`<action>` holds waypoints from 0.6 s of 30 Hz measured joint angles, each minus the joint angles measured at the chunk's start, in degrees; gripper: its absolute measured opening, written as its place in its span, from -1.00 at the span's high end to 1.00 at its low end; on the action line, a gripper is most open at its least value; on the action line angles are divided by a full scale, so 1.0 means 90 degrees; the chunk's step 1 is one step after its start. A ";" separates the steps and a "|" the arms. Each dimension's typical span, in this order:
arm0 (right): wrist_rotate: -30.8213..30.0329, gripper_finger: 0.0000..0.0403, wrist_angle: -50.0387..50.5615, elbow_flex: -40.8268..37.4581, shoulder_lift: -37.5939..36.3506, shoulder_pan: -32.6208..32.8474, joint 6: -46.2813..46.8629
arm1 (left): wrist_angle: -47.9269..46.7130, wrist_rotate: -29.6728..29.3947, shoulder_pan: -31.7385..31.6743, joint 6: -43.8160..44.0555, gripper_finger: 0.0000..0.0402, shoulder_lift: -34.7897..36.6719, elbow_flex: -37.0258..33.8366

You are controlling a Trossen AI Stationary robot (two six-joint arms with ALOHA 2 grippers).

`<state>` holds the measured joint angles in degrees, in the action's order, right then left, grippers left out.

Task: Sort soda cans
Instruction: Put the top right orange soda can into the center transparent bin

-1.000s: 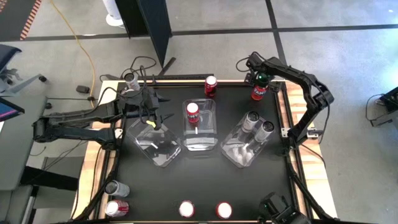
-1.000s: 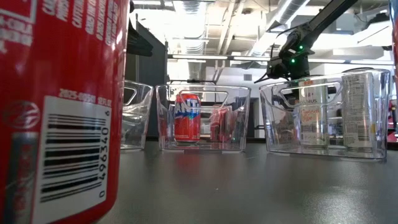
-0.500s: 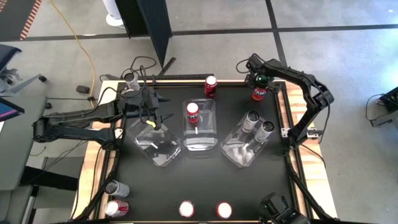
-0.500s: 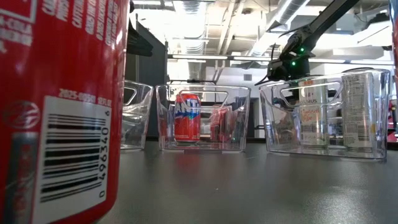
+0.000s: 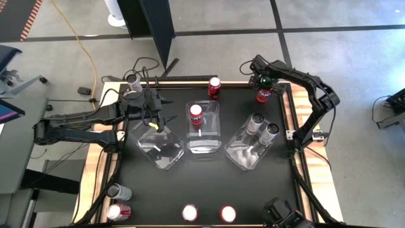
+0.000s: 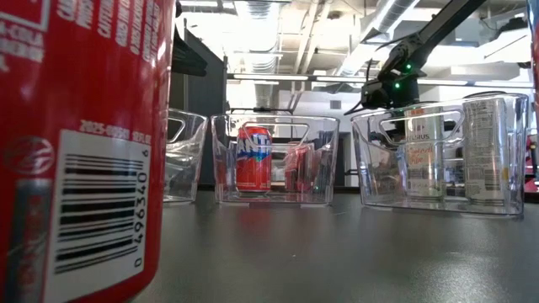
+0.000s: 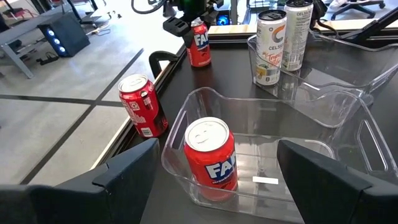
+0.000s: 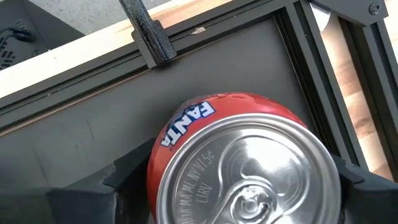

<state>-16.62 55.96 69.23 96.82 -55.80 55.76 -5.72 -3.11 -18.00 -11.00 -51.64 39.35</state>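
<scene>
My right gripper [image 8: 242, 177] is open at the table's far right corner. It points down over an upright red can [image 5: 262, 95], with one finger on each side of the can's silver top [image 8: 249, 174]. My left gripper [image 5: 156, 115] hangs open above the left clear bin [image 5: 159, 149]. A red can [image 7: 210, 155] stands in the middle bin. Two silver cans [image 5: 263, 125] stand in the right bin. Loose cans stand on their bases: a red one [image 5: 214, 86] at the far edge, a silver one [image 5: 133, 80] at the far left, and several [image 5: 190, 212] along the near edge. My right gripper comes at the red can from above, with a finger [image 8: 134, 168] close beside each side of its upper wall [image 8: 186, 118]. I cannot tell whether the fingers touch it. The can stands upright on the table.
Three clear bins sit in a row mid-table, the left one [image 5: 159, 149] with no cans. The table's raised frame [image 8: 146, 28] runs just beyond the right-corner can. Bare black tabletop [image 5: 209, 183] lies between the bins and the near cans.
My right gripper has sunk a little over the red can at the far right corner. The can has stayed in place.
</scene>
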 joint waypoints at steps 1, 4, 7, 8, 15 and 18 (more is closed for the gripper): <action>-0.0006 -0.58 0.0002 0.0000 0.0000 0.0027 -0.0016 | 0.0000 0.0000 0.0000 0.0000 -0.59 0.0000 0.0000; -0.0054 -0.54 -0.0006 0.0000 -0.0005 0.0106 -0.0090 | 0.0000 0.0000 0.0000 0.0000 -0.59 0.0000 0.0000; -0.0056 -0.53 -0.0047 0.0000 -0.0005 0.0180 -0.0181 | 0.0000 0.0000 0.0000 0.0002 -0.59 0.0000 0.0000; -0.0054 -0.53 -0.0053 0.0000 -0.0005 0.0196 -0.0200 | -0.0002 0.0000 0.0000 0.0002 -0.59 0.0000 0.0000; -0.0049 -0.53 -0.0076 -0.0003 -0.0026 0.0342 -0.0275 | 0.0000 -0.0002 0.0000 0.0005 -0.59 0.0000 0.0000; -0.0066 -0.52 -0.0091 -0.0010 -0.0110 0.0448 -0.0303 | 0.0000 -0.0002 0.0000 0.0005 -0.59 0.0000 0.0000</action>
<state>-17.22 55.14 69.14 95.83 -51.78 53.04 -5.72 -3.14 -18.00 -10.96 -51.64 39.35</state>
